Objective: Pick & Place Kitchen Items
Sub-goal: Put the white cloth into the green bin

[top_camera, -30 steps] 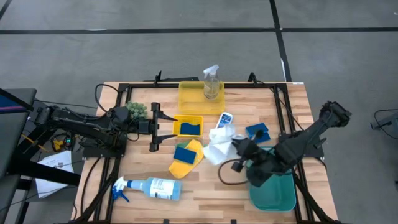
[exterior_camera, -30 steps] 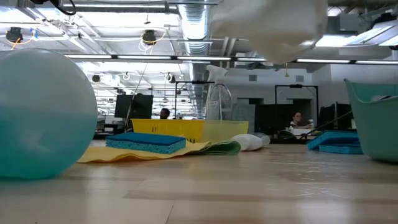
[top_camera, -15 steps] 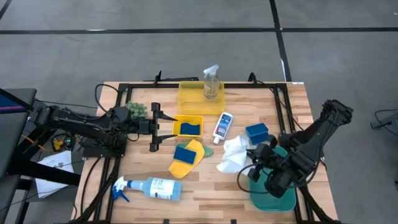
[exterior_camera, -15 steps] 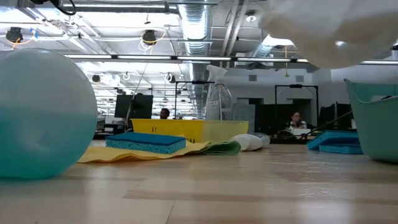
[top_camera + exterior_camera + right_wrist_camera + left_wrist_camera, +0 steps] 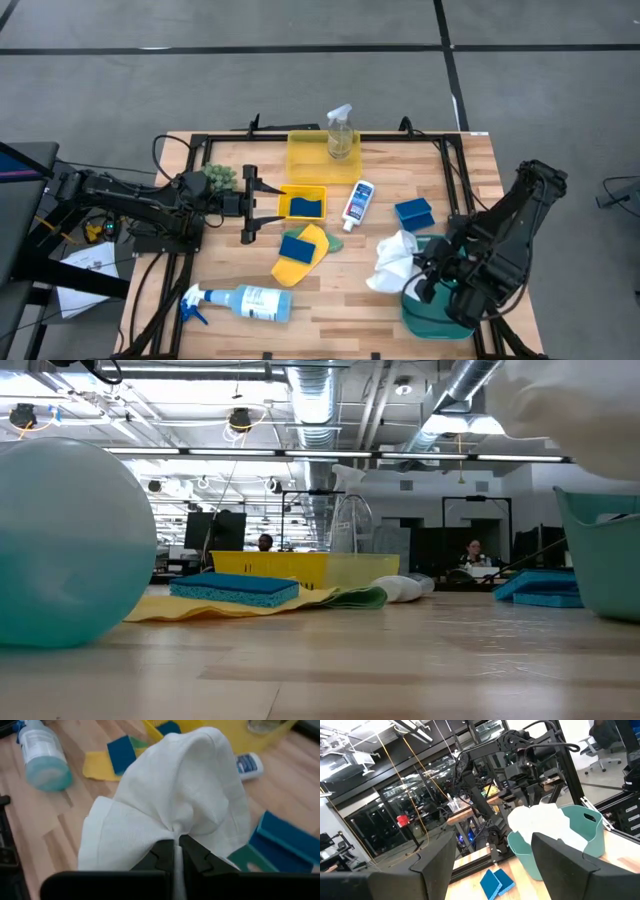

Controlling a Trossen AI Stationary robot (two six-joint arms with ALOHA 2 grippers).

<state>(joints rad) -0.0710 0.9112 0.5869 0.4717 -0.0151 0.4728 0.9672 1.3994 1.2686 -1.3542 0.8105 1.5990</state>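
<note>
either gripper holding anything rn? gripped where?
Right gripper is shut on the white cloth, pinching a gathered fold so it hangs beside the teal bin. Left gripper is open, holding nothing.

A wooden bench (image 5: 330,300) carried two yellow trays (image 5: 318,160), a teal bin (image 5: 445,318), a lying spray bottle (image 5: 245,301), a small white bottle (image 5: 358,204) — and a blue sponge (image 5: 413,212) beside the bin.
</note>
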